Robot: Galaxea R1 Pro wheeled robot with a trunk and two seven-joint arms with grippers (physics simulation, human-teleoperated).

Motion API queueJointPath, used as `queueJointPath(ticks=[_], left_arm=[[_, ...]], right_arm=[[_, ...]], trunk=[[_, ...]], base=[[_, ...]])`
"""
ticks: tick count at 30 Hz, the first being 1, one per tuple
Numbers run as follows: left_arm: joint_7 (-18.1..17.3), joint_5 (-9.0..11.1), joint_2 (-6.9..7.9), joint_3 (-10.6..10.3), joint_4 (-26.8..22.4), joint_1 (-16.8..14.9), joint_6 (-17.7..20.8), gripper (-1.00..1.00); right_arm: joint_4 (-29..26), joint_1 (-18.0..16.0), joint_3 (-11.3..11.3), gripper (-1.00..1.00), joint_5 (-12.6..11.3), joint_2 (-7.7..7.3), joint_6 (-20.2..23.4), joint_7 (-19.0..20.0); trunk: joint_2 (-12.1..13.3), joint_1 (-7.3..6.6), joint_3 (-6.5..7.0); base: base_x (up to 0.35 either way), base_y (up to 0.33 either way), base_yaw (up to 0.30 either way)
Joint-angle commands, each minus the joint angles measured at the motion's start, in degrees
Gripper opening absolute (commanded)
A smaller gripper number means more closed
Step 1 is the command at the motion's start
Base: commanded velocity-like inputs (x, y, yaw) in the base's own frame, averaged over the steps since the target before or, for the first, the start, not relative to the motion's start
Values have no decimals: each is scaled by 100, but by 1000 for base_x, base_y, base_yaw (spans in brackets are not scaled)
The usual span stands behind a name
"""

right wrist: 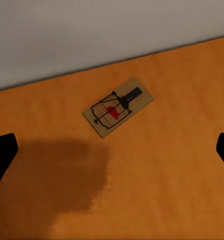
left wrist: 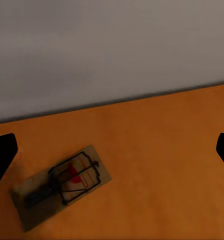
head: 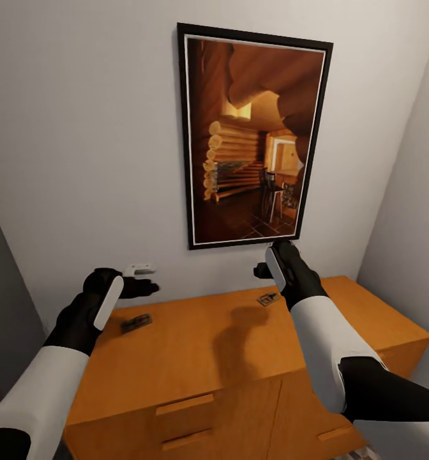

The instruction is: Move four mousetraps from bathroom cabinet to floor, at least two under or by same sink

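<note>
Both of my grippers, left (head: 152, 287) and right (head: 260, 271), hover spread wide and empty, each above 1 of 2 mousetraps, one (head: 136, 323) near the cabinet (head: 195, 358) top's left end, the other (head: 268, 298) near its back edge below a framed picture (head: 253, 137).

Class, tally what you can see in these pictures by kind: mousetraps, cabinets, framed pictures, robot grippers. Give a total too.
Mousetraps: 2 (left mousetrap, right mousetrap)
Cabinet: 1
Framed picture: 1
Grippers: 2 (left gripper, right gripper)
Total: 6
</note>
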Motion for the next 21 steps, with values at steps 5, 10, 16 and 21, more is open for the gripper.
queueJointPath(ticks=[5,10,16,21], left_arm=[[32,259,11,-55,-6,-4,15,100],[20,335,12,-170,-7,-4,15,100],[-9,359,8,-325,-10,-4,15,100],[-23,448,-2,-424,-23,-4,15,100]], right_arm=[[-2,-3,-22,100,-32,8,14,-35],[23,-5,-28,100,-34,8,14,-44],[377,-7,-121,100,-41,8,14,-83],[742,-7,-398,100,-43,8,14,-326]], trunk=[[-6,1,-8],[-6,1,-8],[-6,1,-8],[-6,1,-8]], base=[[0,257,0],[0,213,0],[0,124,0],[0,25,0]])
